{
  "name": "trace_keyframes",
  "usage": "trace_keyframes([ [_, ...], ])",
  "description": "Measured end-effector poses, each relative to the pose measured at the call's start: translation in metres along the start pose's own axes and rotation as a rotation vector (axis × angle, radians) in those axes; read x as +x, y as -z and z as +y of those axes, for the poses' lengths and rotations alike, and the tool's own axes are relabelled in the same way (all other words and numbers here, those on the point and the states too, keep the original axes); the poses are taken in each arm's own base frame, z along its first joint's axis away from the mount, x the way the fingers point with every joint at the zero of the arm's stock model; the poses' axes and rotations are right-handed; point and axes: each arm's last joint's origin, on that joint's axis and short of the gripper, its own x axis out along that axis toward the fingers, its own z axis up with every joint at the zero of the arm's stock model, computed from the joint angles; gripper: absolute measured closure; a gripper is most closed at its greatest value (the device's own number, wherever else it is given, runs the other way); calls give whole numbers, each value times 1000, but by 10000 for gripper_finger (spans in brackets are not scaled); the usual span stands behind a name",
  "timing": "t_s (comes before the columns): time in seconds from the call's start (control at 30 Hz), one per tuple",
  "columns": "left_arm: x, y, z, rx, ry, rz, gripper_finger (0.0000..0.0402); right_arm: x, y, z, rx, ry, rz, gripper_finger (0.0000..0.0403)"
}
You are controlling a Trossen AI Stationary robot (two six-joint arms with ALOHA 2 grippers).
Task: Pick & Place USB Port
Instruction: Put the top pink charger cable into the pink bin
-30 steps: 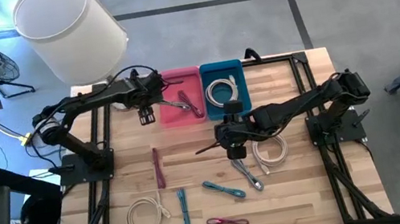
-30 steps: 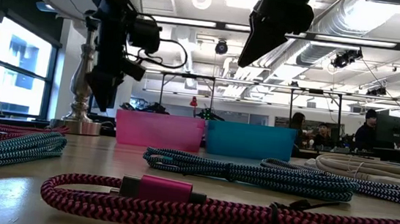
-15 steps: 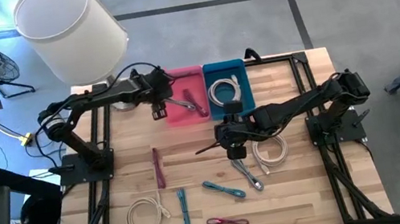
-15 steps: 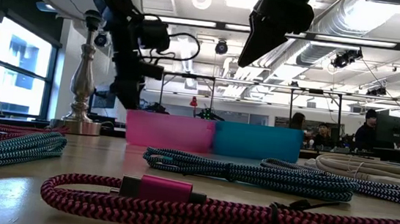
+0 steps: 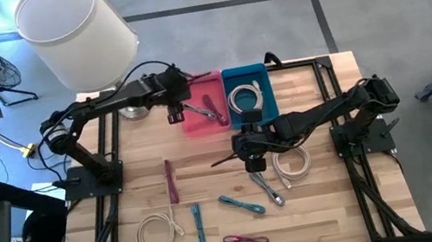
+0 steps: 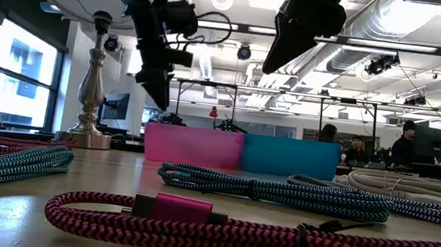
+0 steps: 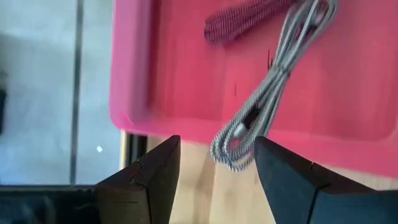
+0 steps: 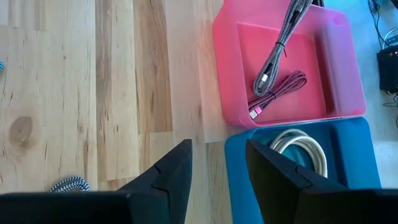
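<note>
The pink tray [image 5: 201, 110] and the blue tray [image 5: 249, 98] stand side by side at the table's far edge. The pink tray holds a grey braided cable [image 8: 277, 53] and a dark red cable [image 8: 278, 93]. A white coiled cable [image 8: 300, 146] lies in the blue tray. My left gripper [image 5: 176, 112] is open above the pink tray's left rim [image 7: 134, 93]. The grey cable's folded end [image 7: 233, 146] lies over that rim and shows between its fingers. My right gripper [image 5: 252, 164] is open and empty above mid-table, near a grey cable [image 5: 268, 190]. My left gripper is open, and the grey cable's folded end [image 7: 236, 143] shows in the gap between its fingers. I cannot tell whether either finger touches the cable. In the low view my left gripper [image 6: 160, 97] stands above the pink tray's top edge [image 6: 195, 129].
Loose cables lie on the wood: a dark red one [image 5: 171, 181], a white coil [image 5: 157, 234], two teal ones [image 5: 199, 228] [image 5: 243, 204], a magenta one [image 5: 246, 240] and a white one [image 5: 292, 164]. A lamp with a white shade [image 5: 73, 30] stands at the far left corner.
My left gripper has moved toward the table's right edge, over the pink tray's left rim, and has risen a little. The pink and blue trays have slid together toward the right. My right arm has kept still.
</note>
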Motion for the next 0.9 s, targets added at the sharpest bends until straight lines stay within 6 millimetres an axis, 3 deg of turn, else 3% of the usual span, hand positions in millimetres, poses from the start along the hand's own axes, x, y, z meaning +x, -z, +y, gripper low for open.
trace_keyframes([
  [0.33, -7, 3, -10, 34, -96, 160, 202, 0, 0, 0, 1, 0, 0, 261],
  [0.9, -6, 7, -10, 33, -133, 206, 202, 0, 0, 1, 9, -34, 2, 261],
])
